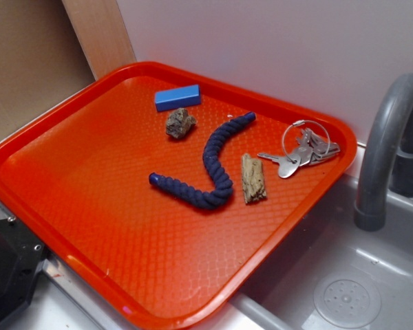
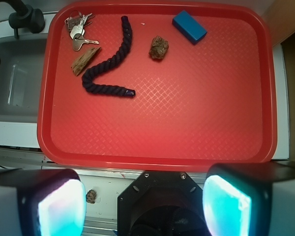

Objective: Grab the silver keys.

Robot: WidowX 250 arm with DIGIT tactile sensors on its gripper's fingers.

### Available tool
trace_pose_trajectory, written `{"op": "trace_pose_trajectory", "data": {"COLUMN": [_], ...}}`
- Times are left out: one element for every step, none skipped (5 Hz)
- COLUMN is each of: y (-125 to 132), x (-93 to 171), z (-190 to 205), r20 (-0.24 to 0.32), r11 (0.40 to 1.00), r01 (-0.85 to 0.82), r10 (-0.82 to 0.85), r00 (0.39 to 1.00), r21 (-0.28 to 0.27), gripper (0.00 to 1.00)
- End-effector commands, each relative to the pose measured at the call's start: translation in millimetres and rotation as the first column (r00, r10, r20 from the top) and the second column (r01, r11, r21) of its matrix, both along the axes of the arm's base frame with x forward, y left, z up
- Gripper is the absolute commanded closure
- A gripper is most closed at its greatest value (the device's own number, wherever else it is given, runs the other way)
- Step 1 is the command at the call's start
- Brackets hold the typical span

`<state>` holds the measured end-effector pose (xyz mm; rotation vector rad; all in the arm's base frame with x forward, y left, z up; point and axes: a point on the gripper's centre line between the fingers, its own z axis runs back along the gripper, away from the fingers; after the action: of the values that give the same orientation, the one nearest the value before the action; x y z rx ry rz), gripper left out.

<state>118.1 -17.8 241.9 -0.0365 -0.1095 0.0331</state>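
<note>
While the gripper point(image 2: 143, 206) hangs released, jaws spread wide w/ nothing btwn them, it sits off the tray's point(image 2: 152, 160) near rim. Silver keys point(image 2: 77, 30) lie in the tray's far corner by the sink point(image 2: 12, 78), well apart from gripper. Wood chunk point(image 2: 85, 60) just beside keys, navy rope point(image 2: 109, 59) next along the tray, then rock point(image 2: 159, 47) and blue block point(image 2: 189, 26) toward tray's other far corner.

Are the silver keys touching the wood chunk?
Apart. The exterior view shows bare red tray between the silver keys and the wood chunk; the wrist view agrees.
</note>
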Motion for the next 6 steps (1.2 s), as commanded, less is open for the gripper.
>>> {"op": "trace_pose_trajectory", "data": {"y": [0,-6,-22,-39,-68,-82], "x": [0,50,102,151,199,241], "z": [0,-39,-55,-80,-98,-121], "r20": [0.0,-0.008,0.064,0.091,0.124,0.068], "r11": [1.0,1.0,0.998,0.988,0.968,0.962], "r01": [0.0,-0.012,0.026,0.094,0.186,0.191], "r10": [0.0,0.013,-0.023,-0.083,-0.167,-0.181], "r00": [1.0,1.0,0.998,0.992,0.978,0.981], "r21": [0.0,0.027,-0.059,-0.121,-0.166,-0.196], "gripper": [0.0,0.0,0.0,0.0,0.0,0.0]}}
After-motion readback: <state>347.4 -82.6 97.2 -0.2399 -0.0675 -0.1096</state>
